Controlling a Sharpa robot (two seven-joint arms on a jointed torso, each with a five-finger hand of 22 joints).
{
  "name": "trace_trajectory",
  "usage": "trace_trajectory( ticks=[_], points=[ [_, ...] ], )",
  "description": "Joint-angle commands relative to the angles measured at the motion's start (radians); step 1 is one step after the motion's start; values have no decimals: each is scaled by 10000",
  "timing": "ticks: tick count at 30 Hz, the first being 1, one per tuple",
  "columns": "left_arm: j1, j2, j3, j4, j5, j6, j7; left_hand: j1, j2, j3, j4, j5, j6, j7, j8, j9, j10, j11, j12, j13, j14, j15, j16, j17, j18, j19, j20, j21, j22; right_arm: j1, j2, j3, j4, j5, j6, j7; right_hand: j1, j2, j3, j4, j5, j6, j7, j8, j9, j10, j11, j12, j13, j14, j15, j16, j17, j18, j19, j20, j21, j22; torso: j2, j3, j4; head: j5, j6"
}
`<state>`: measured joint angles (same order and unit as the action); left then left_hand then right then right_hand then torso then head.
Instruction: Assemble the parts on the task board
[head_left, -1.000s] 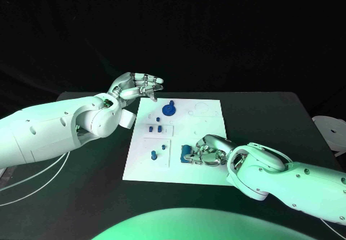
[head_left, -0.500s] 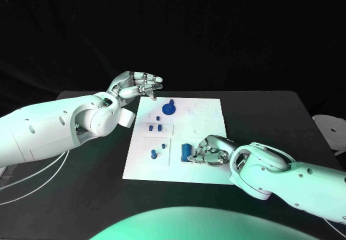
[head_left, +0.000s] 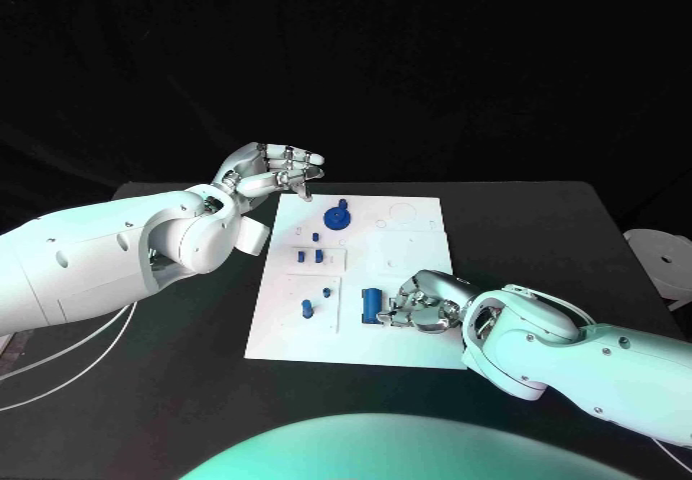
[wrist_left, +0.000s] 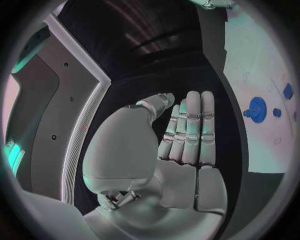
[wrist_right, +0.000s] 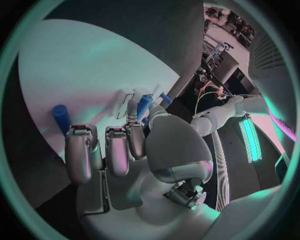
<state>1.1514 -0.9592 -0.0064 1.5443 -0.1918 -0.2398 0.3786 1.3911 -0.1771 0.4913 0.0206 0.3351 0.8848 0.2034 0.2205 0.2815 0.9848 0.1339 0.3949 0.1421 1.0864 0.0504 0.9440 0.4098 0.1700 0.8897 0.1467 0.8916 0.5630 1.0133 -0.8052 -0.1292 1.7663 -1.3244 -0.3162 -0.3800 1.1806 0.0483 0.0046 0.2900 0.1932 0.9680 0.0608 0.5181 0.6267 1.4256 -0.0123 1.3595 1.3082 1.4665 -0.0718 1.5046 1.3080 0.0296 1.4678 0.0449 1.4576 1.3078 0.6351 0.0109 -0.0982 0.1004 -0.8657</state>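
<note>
The white task board (head_left: 392, 250) lies in the middle of the black table. A blue cylinder (head_left: 372, 302) lies near its front edge. My right hand (head_left: 421, 304) hovers over the board just right of the cylinder, fingers curled in and holding nothing. In the right wrist view the cylinder (wrist_right: 60, 115) lies beside one fingertip (wrist_right: 79, 136). A round blue part (head_left: 339, 217) sits at the far end of the board. My left hand (head_left: 273, 174) hovers over the board's far left corner. It holds nothing, and its fingers (wrist_left: 190, 125) lie straight.
Two blue pegs (head_left: 307, 257) stand in a recess at mid-board, and two small blue pieces (head_left: 309, 304) lie left of the cylinder. A white object (head_left: 661, 258) sits past the table's right edge. The round part (wrist_left: 257, 109) is also in the left wrist view.
My right hand has drawn back slightly to the right, away from the blue cylinder, which now shows more fully. The left hand has stayed in place.
</note>
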Motion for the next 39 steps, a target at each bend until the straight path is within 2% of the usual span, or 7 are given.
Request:
trace_trajectory(
  ticks=[1,13,19,24,27,30,39],
  points=[
    [2,0,6,25,46,149,57,-11,27,38,20,27,-65,21,68,-11,-78,-11,68,14,-63,17,62,13,135,-29,-25,31,9,-3,-109,0,90,-70,-80,96,-22,-93,-47,8,-38,19,-15,-49,-12,51,4,-22,620,736,-20,3,1075,-51,578,-79,-17,2306,0,-4,-5,-13,8],
    [2,8,6,31,46,155,73,-11,27,38,20,27,-65,21,68,-11,-78,-11,68,14,-63,17,62,13,135,-29,-25,31,9,33,-570,15,305,-75,-700,188,336,-319,9,-93,-20,-136,24,-164,-63,-128,29,-301,390,717,1,-35,1002,-26,528,-65,-140,2271,-9,-1,-2,-86,44],
    [2,-14,6,42,46,149,83,-26,24,56,13,26,-70,20,83,-22,-104,-11,109,18,-74,18,70,25,135,-46,-21,40,18,268,-1339,33,512,45,-1384,347,1120,-801,147,-196,-22,-485,225,-599,-252,-470,197,-783,14,632,135,-219,659,63,344,44,-593,2144,-11,-13,-28,-247,77],
    [2,-8,6,64,46,170,94,-26,24,56,13,26,-70,20,83,-22,-104,-11,109,18,-74,18,70,25,135,-46,-21,40,18,334,-1878,35,697,-138,-1640,376,1318,-947,167,-201,-81,-598,305,-775,-325,-478,262,-789,21,633,187,-221,681,41,385,89,-498,2172,-13,-7,-35,-316,104],
    [1,-6,6,66,46,179,96,-26,24,56,13,26,-70,20,83,-22,-104,-11,109,18,-74,18,70,25,135,-46,-21,40,18,314,-2107,34,776,-391,-1701,347,1331,-966,163,-198,-93,-602,312,-788,-330,-480,268,-792,19,637,193,-213,700,40,388,94,-492,2174,-13,14,-56,-316,97],
    [1,12,6,52,43,188,103,-40,21,53,19,25,-70,21,86,-23,-107,-10,116,19,-75,20,73,28,133,-50,-18,40,19,235,-2261,30,759,-695,-1645,200,1338,-981,159,-193,-109,-592,316,-794,-333,-470,273,-778,32,644,198,-200,729,27,414,98,-428,2192,-32,6,-82,-353,100],
    [-3,92,6,-3,42,224,113,-40,21,53,19,25,-70,21,86,-23,-107,-10,116,19,-75,20,73,28,133,-50,-18,40,19,-125,-2054,20,417,-1151,-1469,-213,1333,-987,153,-146,-156,-520,313,-792,-334,-478,279,-795,18,645,208,-200,731,31,407,112,-447,2188,-39,12,-70,-370,130]
  ],
)
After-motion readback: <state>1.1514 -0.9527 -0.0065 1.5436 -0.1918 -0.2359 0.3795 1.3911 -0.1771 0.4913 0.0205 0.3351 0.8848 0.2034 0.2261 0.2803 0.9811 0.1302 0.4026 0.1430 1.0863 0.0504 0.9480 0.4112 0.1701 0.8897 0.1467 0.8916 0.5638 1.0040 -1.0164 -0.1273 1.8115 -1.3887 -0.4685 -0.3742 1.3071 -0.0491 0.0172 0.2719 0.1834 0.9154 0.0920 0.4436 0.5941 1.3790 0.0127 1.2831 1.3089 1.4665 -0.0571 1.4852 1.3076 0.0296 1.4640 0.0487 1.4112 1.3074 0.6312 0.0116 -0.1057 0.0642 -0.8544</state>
